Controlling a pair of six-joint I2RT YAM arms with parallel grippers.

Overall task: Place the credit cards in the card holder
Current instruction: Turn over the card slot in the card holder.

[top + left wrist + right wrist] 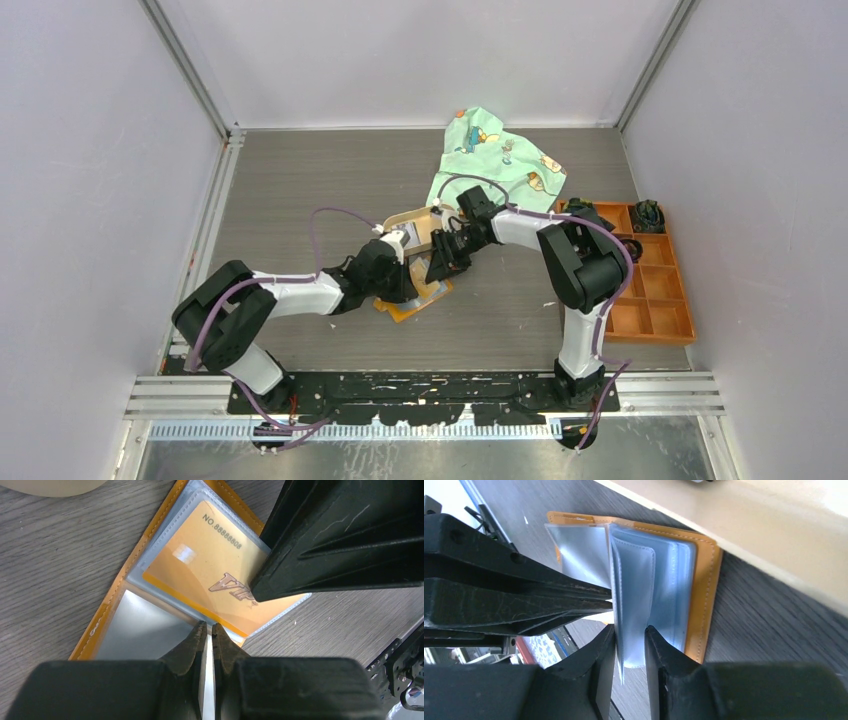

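The orange-tan card holder (412, 305) lies open on the table between both grippers. In the left wrist view its orange rim (107, 610) frames clear sleeves, and one sleeve holds an orange card (200, 560) printed with a number. My left gripper (209, 625) is shut at a clear sleeve of the holder, its tip at the holder's fold. My right gripper (630, 630) is closed round several upright clear sleeves (634, 580) of the holder (704, 580). From above, the left gripper (403, 283) and the right gripper (440, 268) nearly touch.
An oval tan tray (412, 222) with something white in it sits just behind the holder; its wall shows in the right wrist view (749, 520). A green patterned cloth (490, 160) lies behind it. A large orange compartment box (650, 290) stands at the right.
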